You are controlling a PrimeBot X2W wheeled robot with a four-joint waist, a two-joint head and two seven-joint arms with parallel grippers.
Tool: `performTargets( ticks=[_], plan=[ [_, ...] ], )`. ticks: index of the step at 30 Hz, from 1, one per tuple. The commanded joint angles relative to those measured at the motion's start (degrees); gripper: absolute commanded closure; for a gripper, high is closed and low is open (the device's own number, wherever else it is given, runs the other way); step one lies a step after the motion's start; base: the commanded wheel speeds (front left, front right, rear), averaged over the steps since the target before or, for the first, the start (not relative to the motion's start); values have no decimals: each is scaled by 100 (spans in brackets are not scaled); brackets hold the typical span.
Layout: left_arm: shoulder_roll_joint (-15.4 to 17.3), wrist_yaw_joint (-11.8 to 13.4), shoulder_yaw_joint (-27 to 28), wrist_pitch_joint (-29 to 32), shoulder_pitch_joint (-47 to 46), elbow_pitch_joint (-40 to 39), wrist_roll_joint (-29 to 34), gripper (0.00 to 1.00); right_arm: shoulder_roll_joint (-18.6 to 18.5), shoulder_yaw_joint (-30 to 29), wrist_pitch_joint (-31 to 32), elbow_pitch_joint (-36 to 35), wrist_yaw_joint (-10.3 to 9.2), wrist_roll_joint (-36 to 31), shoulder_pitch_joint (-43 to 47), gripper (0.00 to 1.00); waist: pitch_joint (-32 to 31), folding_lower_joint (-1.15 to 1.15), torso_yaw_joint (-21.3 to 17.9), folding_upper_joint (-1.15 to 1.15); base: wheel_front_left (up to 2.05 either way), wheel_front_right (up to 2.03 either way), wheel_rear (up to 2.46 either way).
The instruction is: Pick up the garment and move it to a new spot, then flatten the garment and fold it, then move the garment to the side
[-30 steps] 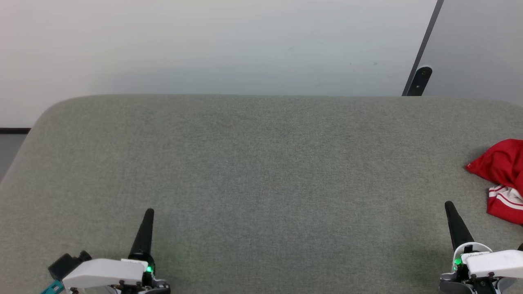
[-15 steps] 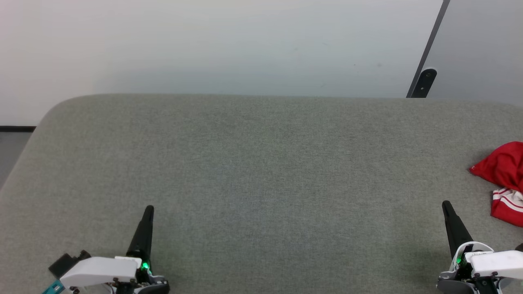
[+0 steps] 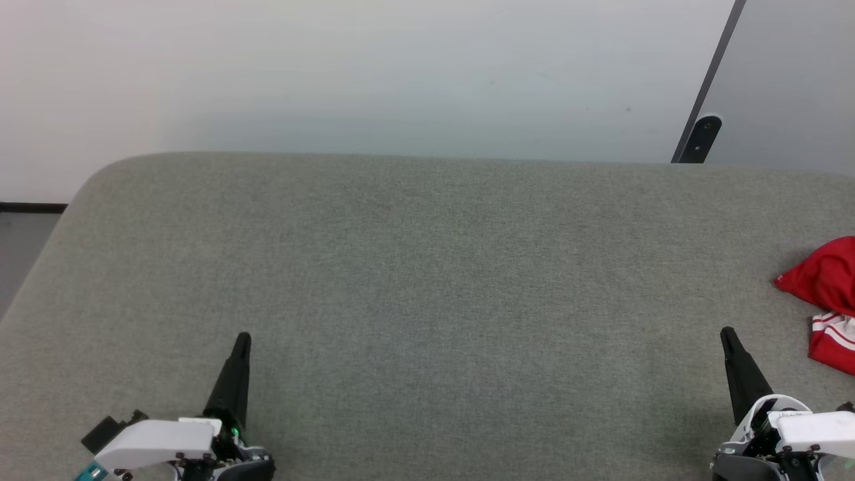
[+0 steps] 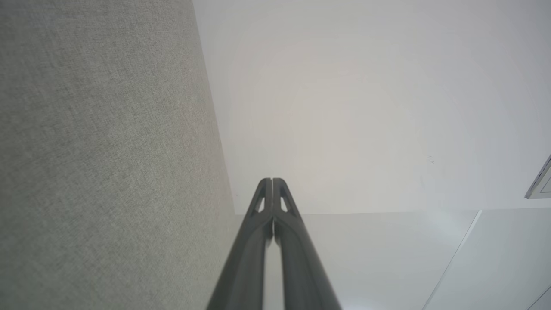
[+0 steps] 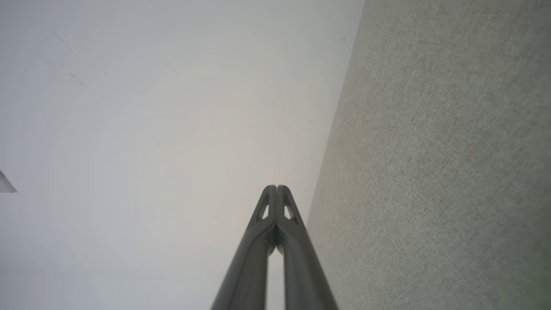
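The garment lies crumpled at the far right edge of the head view, red with a red-and-white striped trim, partly cut off by the frame. My right gripper stands shut at the lower right, a short way left of the garment and apart from it. My left gripper is shut at the lower left, far from the garment. In the wrist views both the left gripper and the right gripper have their fingers pressed together with nothing between them.
A wide grey fabric surface spreads before me, with rounded far corners. Behind it is a pale wall, and a dark post rises at the far right.
The whole head picture has shifted right, so the camera has turned left; less of the garment is in frame. Both grippers keep their places and stay shut.
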Motion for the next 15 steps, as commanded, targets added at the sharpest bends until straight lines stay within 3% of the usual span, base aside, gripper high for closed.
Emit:
performTargets(
  ticks=[1, 15],
  plan=[
    [0, -19, 29, 21, -49, 8, -102, 100, 24, -16, 32, 3, -4, 114, -93, 100, -2, 0, 8, 0, 0, 0, 0],
    [-1, -20, 41, 85, -64, 15, -307, 100, 49, -26, 88, 10, -4, 318, -64, 100, -9, 0, 39, 0, 0, 0, 0]
  ],
)
